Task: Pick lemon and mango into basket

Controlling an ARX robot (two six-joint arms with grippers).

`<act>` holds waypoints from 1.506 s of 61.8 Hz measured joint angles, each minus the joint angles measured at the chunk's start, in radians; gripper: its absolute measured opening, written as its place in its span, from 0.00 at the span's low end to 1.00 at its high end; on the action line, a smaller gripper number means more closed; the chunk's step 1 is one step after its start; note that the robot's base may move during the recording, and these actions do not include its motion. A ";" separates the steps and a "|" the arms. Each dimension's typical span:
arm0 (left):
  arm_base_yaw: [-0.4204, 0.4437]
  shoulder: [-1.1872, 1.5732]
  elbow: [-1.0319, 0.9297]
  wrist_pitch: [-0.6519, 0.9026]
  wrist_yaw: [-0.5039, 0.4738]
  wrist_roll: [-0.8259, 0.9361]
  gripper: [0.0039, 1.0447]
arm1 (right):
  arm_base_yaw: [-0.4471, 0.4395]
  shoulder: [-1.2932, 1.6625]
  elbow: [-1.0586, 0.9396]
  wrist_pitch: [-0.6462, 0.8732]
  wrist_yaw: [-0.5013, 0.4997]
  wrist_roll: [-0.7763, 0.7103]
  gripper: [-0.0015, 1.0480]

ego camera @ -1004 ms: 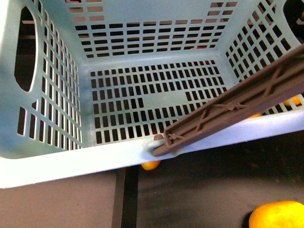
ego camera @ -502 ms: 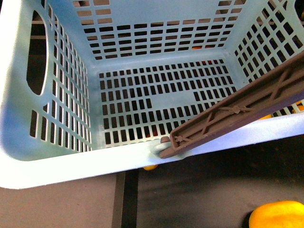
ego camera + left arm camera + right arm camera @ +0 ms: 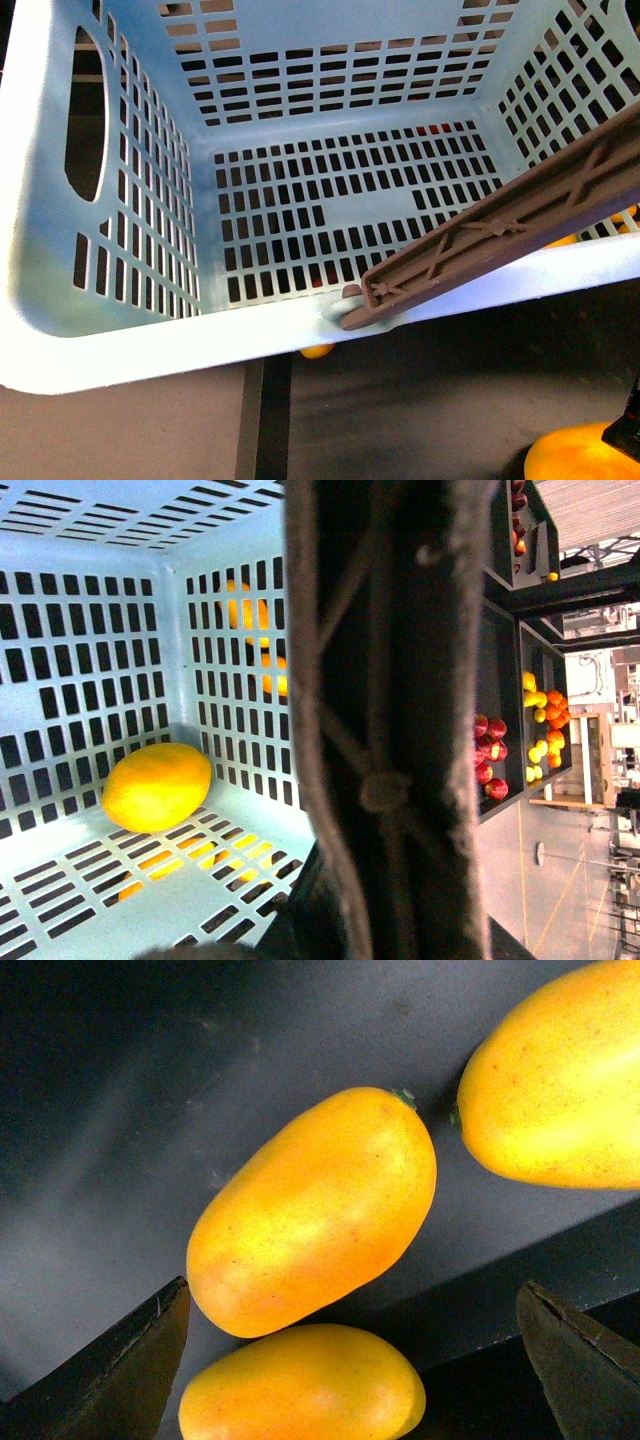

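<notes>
Half done by the look of it: the lemon (image 3: 157,787) lies on the basket (image 3: 150,350) floor, in a corner. No mango is in yet. The right gripper (image 3: 350,1370) hangs over three mangoes (image 3: 315,1210) on a dark shelf (image 3: 150,1080), fingers (image 3: 130,1360) spread wide and touching nothing; which one it targets is unclear. The left gripper's fingers can't be made out past the brown handle (image 3: 390,720), so its state can't be told. Left to do: grasp a mango, lift it, drop it in the basket.

Fruit shelves and bare surfaces

A dark shelving unit (image 3: 503,630) holds red fruits (image 3: 488,752) and round orange fruits (image 3: 553,708) in neighbouring compartments. Elsewhere, a dull brown tabletop (image 3: 120,430) is crossed by a black strip (image 3: 262,420).
</notes>
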 joint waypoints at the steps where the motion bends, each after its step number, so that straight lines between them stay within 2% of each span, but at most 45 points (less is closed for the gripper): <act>1: 0.000 0.000 0.000 0.000 -0.001 0.000 0.04 | 0.000 0.003 0.000 0.002 0.000 0.000 0.92; 38: 0.000 0.000 0.000 0.000 0.001 0.000 0.04 | 0.021 0.143 0.064 0.041 0.009 0.064 0.92; 76: 0.000 0.000 0.000 0.000 -0.002 0.000 0.04 | 0.138 0.296 0.220 0.036 0.026 0.153 0.91; 86: 0.000 0.000 0.000 0.000 -0.002 0.000 0.04 | 0.131 0.304 0.223 0.035 0.031 0.153 0.70; 93: 0.000 0.000 0.000 0.000 -0.002 0.000 0.04 | 0.104 0.299 0.218 0.035 0.029 0.145 0.62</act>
